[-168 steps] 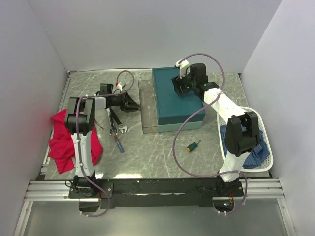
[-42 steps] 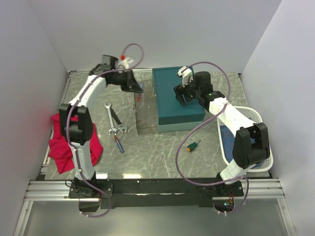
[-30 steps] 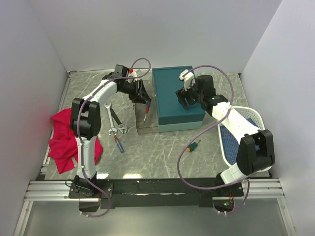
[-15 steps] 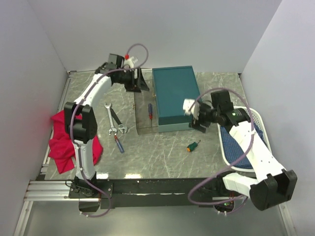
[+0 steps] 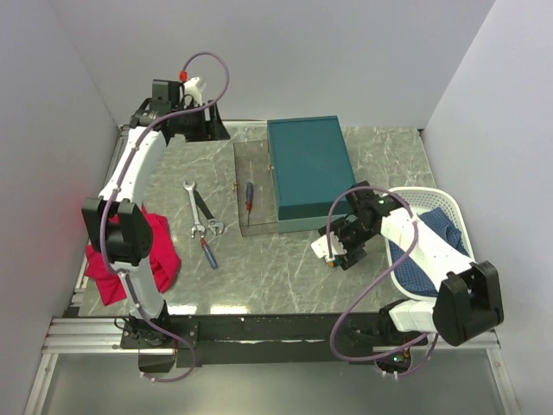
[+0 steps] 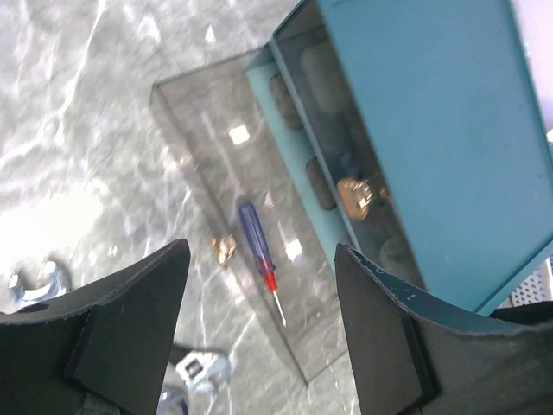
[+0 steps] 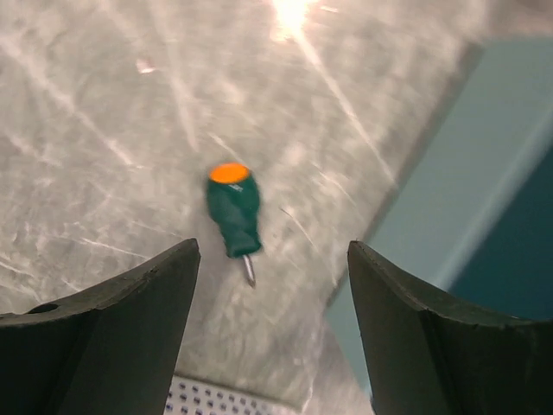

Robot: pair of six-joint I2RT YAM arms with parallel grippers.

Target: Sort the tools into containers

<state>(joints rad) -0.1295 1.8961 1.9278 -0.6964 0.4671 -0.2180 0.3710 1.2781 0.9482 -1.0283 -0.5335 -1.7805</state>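
Screwdrivers: three.
- one blue-handled screwdriver with a red collar [image 5: 248,195]
- one red-and-blue-handled screwdriver [image 5: 208,253]
- one stubby orange-and-green screwdriver [image 7: 233,216]

Wrench-type tools: two. One is a silver wrench [image 5: 191,206]. The other is a darker tool [image 5: 208,218], and I cannot tell whether it is a wrench or pliers.

Containers: two, one teal box [image 5: 309,164] and one white perforated basket [image 5: 423,192].

Clear lid [image 5: 259,216]: one.

Cloths: two, one red cloth [image 5: 102,275] and one blue mesh lining [image 5: 442,223].

My own grippers: two, the left gripper [image 6: 259,259] and the right gripper [image 7: 274,259], each with two fingers.
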